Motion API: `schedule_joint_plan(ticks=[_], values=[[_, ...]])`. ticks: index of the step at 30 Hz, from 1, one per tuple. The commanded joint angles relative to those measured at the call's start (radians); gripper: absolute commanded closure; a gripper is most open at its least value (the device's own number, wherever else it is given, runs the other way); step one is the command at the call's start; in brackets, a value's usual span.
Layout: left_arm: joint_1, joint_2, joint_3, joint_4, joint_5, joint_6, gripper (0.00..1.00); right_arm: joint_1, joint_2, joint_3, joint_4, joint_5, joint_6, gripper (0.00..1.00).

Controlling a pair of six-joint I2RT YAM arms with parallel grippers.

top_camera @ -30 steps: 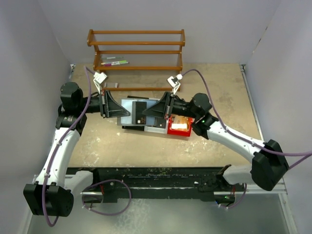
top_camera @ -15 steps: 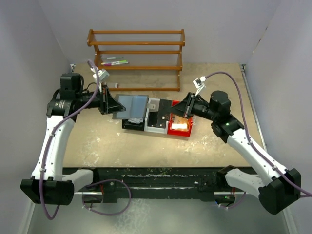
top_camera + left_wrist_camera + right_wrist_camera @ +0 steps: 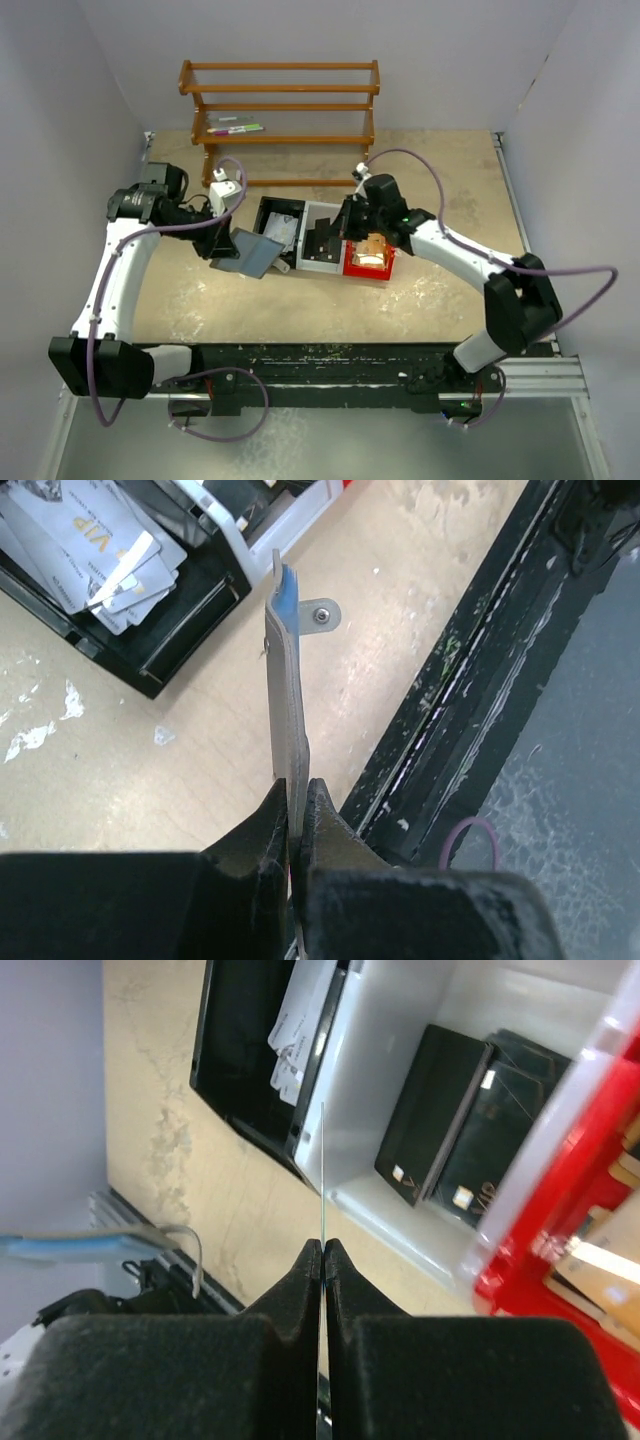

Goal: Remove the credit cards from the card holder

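Note:
The grey-blue card holder [image 3: 250, 255] hangs tilted just left of the bins, pinched at one edge by my left gripper [image 3: 222, 246]. In the left wrist view the card holder [image 3: 287, 680] is edge-on between the shut jaws of the left gripper [image 3: 297, 798], a blue strip showing at its far tip. My right gripper [image 3: 346, 222] hovers over the white bin. The right wrist view shows the right gripper [image 3: 323, 1250] shut on a thin credit card [image 3: 322, 1170], seen edge-on as a fine line.
A row of bins stands mid-table: a black bin [image 3: 280, 222] with silver cards [image 3: 110, 560], a white bin [image 3: 318, 240] with black cards [image 3: 450, 1130], and a red bin [image 3: 368, 262]. A wooden rack [image 3: 280, 105] holding pens [image 3: 235, 128] stands at the back.
The grippers pulled apart from each other. My left arm carried the holder down and left, off the bins. The right swung out to the right with a card, then back over the white bin.

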Motion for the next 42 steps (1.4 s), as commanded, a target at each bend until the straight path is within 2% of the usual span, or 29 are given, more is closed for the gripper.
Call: schedule_joint_plan(ticks=[1,7,14,17,19,20,21,24,26,28,30,31,32,33,35,38,40,42], values=[[-0.001,0.026,-0.004,-0.054,-0.044,0.149,1.00,0.058,0.123,0.132,0.005,0.119,-0.020,1.00],[-0.033,0.083,-0.107,0.030,-0.208,0.208,1.00,0.074,0.261,0.204,-0.006,0.166,-0.021,1.00],[-0.077,0.123,-0.223,0.204,-0.371,0.209,1.00,0.073,0.305,0.193,-0.033,0.190,-0.039,1.00],[-0.131,0.112,-0.279,0.296,-0.488,0.191,0.90,0.073,0.308,0.200,-0.061,0.198,-0.047,0.99],[-0.154,0.094,-0.298,0.339,-0.533,0.175,0.77,0.074,0.293,0.198,-0.060,0.212,-0.058,0.89],[-0.154,0.086,-0.296,0.344,-0.530,0.168,0.66,0.073,0.283,0.196,-0.066,0.213,-0.062,0.84],[-0.154,0.076,-0.291,0.343,-0.522,0.162,0.62,0.072,0.272,0.193,-0.075,0.214,-0.065,0.78],[-0.155,0.035,-0.256,0.302,-0.461,0.150,0.42,0.073,0.230,0.179,-0.098,0.219,-0.073,0.53],[-0.155,0.009,-0.224,0.260,-0.421,0.143,0.33,0.073,0.191,0.167,-0.111,0.236,-0.077,0.47],[-0.155,-0.017,-0.184,0.234,-0.397,0.124,0.18,0.073,0.136,0.153,-0.134,0.255,-0.078,0.39],[-0.152,-0.047,-0.160,0.241,-0.406,0.092,0.02,0.072,0.070,0.140,-0.145,0.278,-0.072,0.25],[-0.146,-0.059,-0.154,0.262,-0.418,0.068,0.00,0.073,0.033,0.137,-0.164,0.298,-0.078,0.18],[-0.136,-0.073,-0.151,0.290,-0.428,0.046,0.01,0.073,-0.022,0.132,-0.179,0.316,-0.084,0.04],[-0.114,-0.088,-0.150,0.328,-0.433,0.016,0.01,0.073,-0.069,0.126,-0.190,0.335,-0.089,0.00],[-0.049,-0.116,-0.153,0.416,-0.413,-0.053,0.01,0.073,-0.166,0.108,-0.198,0.392,-0.102,0.00],[0.072,-0.159,-0.183,0.588,-0.355,-0.173,0.01,0.070,-0.305,0.101,-0.258,0.586,-0.142,0.01],[0.136,-0.191,-0.232,0.708,-0.351,-0.256,0.01,0.052,-0.377,0.101,-0.326,0.725,-0.145,0.00],[0.153,-0.220,-0.318,0.801,-0.354,-0.304,0.01,0.008,-0.433,0.096,-0.379,0.818,-0.154,0.00]])
